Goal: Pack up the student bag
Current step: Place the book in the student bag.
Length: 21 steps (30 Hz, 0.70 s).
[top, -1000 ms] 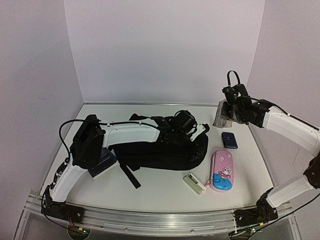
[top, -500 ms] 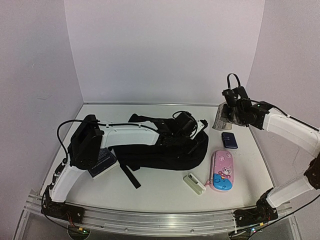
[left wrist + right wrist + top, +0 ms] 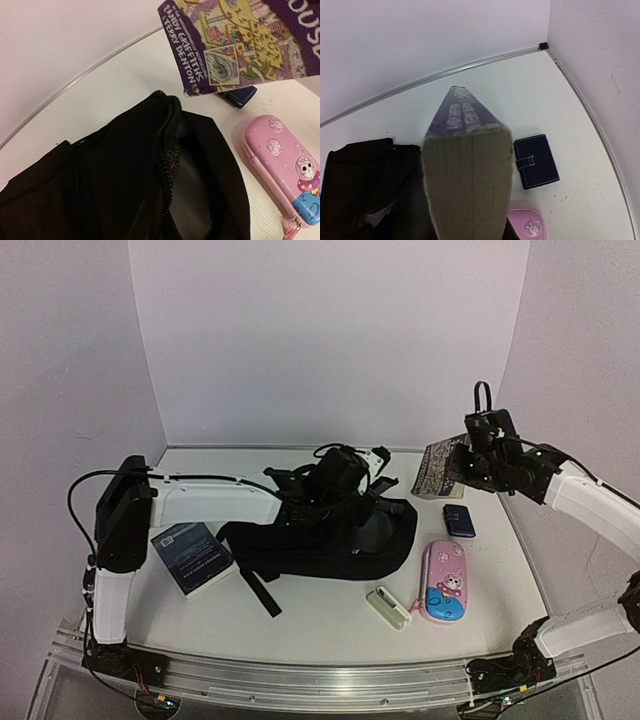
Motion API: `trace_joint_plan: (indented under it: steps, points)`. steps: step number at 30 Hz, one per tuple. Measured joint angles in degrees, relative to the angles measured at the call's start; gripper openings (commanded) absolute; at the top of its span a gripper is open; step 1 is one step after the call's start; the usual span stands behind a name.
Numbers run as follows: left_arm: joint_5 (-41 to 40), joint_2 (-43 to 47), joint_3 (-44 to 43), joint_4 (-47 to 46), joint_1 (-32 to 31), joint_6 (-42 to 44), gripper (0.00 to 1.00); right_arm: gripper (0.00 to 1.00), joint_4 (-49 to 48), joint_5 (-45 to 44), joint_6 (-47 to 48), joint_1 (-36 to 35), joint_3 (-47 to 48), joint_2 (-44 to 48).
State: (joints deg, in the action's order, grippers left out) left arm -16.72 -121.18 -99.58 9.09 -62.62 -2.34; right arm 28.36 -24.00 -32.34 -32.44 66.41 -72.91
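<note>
Moved leftward now, the left hand rests at the open top of the black backpack on the table; its grip I cannot tell. The right hand clamps a purple book in air nearby.

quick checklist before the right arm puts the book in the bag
1. Book gripped by right gripper: ok, held in the air.
2. Bag mouth open: ok, a gap shows in the left wrist view.
3. Left gripper holding the bag open: cannot tell, its fingers are hidden.
4. Book over the mouth: not ok, it hangs to the bag's right.
5. Wallet and pencil case out of the way: ok, both lie flat right of the bag.
</note>
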Motion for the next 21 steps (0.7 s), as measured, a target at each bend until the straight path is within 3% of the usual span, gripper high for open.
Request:
trace_joint_plan:
  steps: [4,8,21]
  points:
    - [-2.88,9.36,10.64,-5.51,0.49,0.38,0.0,0.0,1.38,8.33,-1.11,-0.01,0.0,2.8]
    - [-4.79,15.08,14.17,-8.3,1.44,0.29,0.0,0.0,2.64,15.69,-3.3,-0.01,-1.17,4.6]
    - [-4.38,18.13,19.42,-11.78,3.97,-2.43,0.0,0.0,1.91,28.93,-12.96,-0.08,-9.23,5.22]
